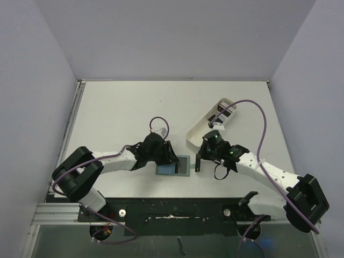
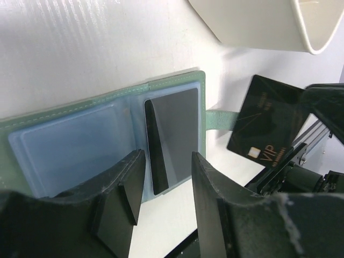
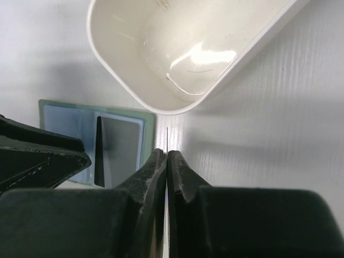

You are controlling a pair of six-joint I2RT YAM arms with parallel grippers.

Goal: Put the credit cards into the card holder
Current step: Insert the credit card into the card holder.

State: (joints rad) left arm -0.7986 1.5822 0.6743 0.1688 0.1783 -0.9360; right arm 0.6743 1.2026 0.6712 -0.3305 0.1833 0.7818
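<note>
The card holder [image 1: 181, 166] lies open on the table, grey-green with bluish pockets [image 2: 70, 145]. One black credit card [image 2: 174, 134] sits in its right pocket; it also shows in the right wrist view [image 3: 115, 150]. My left gripper [image 2: 164, 188] is open and empty, low over the holder's far part, its jaws either side of that card's end. My right gripper [image 3: 167, 158] is shut on a second black card [image 2: 263, 121], marked VIP. It holds that card upright, edge-on [image 3: 167, 137], just right of the holder [image 3: 148, 121]. In the top view my left gripper [image 1: 167, 156] covers the holder's left half.
A long white oblong tray [image 1: 203, 131] lies slanted behind my right gripper [image 1: 200, 160], with dark items at its far end [image 1: 219, 114]. Its near rim [image 3: 161, 107] is close to the holder's far right corner and shows in the left wrist view [image 2: 317, 32].
</note>
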